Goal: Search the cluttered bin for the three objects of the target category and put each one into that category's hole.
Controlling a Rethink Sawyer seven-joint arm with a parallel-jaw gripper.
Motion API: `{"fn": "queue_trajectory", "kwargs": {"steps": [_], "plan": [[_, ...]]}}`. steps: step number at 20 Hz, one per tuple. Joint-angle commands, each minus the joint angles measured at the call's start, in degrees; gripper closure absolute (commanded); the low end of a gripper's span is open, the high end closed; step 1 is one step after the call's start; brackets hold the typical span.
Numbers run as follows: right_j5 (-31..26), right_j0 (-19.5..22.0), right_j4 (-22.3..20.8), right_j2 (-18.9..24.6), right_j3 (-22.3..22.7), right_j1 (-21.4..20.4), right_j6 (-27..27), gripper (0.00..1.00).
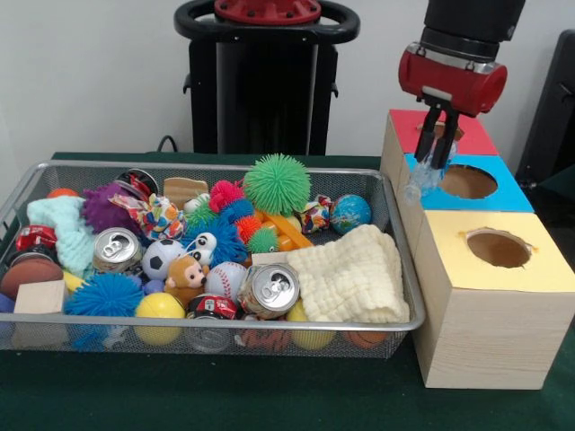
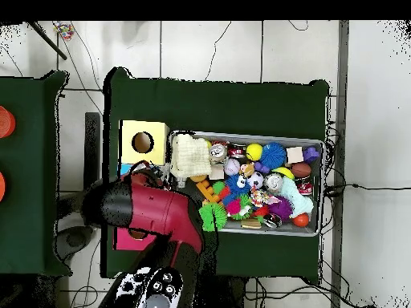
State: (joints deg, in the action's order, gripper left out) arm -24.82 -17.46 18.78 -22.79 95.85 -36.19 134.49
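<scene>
- Front view showed the hand (image 1: 437,144) hanging fingers-down over the blue box (image 1: 503,193), just beside its round hole (image 1: 467,181) — closed on a small clear object (image 1: 422,180), seemingly a plastic bottle, though too faint to be sure.
- Judged step: delivery. The next move called for centring over that hole, then releasing.
- The arm (image 2: 156,212) came down steeply, wrist nearly vertical; overhead it hid the blue box.
- Yellow box (image 1: 494,269) stood nearer, red box (image 1: 431,130) behind.
- Wire bin (image 1: 395,215) on the green worktop (image 1: 269,395) held cans, balls, cloths — remaining targets unclear.
</scene>
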Motion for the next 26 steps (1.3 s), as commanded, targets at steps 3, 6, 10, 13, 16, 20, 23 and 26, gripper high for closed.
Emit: {"fn": "queue_trajectory", "kwargs": {"steps": [3, 6, 10, 13, 16, 20, 23, 26], "plan": [[-2.07, -6.06, 1.46, 0.26, -3.05, 5.96, 13.82, 1.00], [-3.39, -7.68, 2.44, 0.34, -3.22, 5.29, 14.44, 1.00], [-4.53, -10.22, 3.40, -1.03, -4.34, 6.16, 15.67, 1.00], [-2.83, -10.86, 4.27, -0.72, -3.86, 6.61, 15.30, 1.00], [-0.40, -10.34, 4.78, 0.47, -2.18, 6.03, 13.81, 1.00], [5.55, -6.69, 4.42, 4.90, 2.76, 3.48, 10.11, 1.00], [11.04, -1.93, 3.09, 9.94, 8.02, 0.43, 6.77, 1.00], [13.81, 2.28, 0.86, 13.05, 11.70, -1.77, 4.63, 1.00]]}}
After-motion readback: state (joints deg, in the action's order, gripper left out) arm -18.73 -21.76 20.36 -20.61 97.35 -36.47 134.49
